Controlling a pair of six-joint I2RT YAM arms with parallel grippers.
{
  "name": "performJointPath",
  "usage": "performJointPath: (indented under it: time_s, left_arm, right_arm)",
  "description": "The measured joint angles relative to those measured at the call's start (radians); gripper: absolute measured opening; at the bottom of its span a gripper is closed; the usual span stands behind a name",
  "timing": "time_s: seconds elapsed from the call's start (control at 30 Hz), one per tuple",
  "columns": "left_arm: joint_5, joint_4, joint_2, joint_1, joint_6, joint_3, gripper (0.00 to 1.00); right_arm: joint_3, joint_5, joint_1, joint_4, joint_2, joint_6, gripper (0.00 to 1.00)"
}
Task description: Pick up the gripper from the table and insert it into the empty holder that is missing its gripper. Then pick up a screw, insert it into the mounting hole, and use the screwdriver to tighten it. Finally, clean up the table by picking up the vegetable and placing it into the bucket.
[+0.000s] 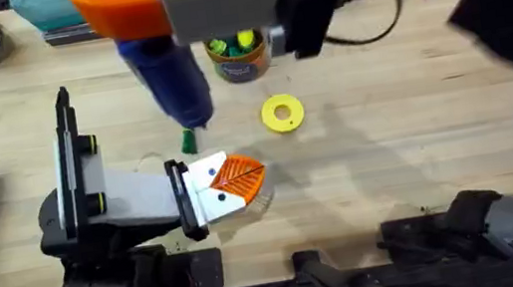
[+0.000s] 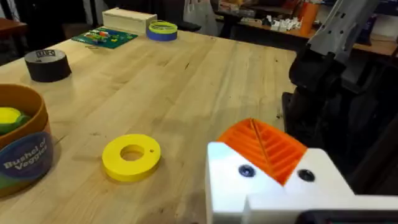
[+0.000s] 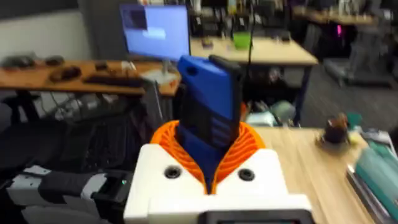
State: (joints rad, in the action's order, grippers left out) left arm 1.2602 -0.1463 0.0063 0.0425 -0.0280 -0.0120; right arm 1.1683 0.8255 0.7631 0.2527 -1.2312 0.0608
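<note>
right gripper (image 3: 211, 165): clenched on blue screwdriver (image 1: 170, 75), upper centre
left gripper (image 1: 232, 180): jaws together, empty
vegetable (image 1: 189, 140): on table, not yet in bucket (image 1: 240, 60)

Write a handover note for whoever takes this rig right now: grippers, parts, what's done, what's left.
The right gripper is shut on the screwdriver, raised above the table. The left gripper is shut, low over the table. The vegetable lies on the table near the bucket, not in it. Finger insertion and screw: cannot tell. Left to do: vegetable into bucket.
</note>
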Motion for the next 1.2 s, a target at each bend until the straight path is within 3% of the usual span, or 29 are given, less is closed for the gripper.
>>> performJointPath:
  time_s: [0.33,0.6,0.9,1.1,1.2]
  left_arm:
    - [0.0,0.0,0.0,0.0,0.0,0.0,0.002]
    - [0.0,0.0,0.0,0.0,0.0,0.0,0.002]
    - [0.0,0.0,0.0,0.0,0.0,0.0,0.002]
    - [0.0,0.0,0.0,0.0,0.0,0.0,0.002]
    - [0.0,0.0,0.0,0.0,0.0,0.0,0.002]
  right_arm:
    - [0.352,-0.28,-0.061,-0.774,-0.005,-0.309,0.023]
    - [0.393,-0.527,-0.207,-1.1,-0.012,-0.522,0.023]
    - [0.393,-0.645,-0.4,-1.339,-0.112,-0.777,0.023]
    - [0.371,-0.767,-0.441,-1.327,-0.248,-0.876,0.023]
    - [0.276,-0.881,-0.444,-1.272,-0.319,-0.933,0.023]
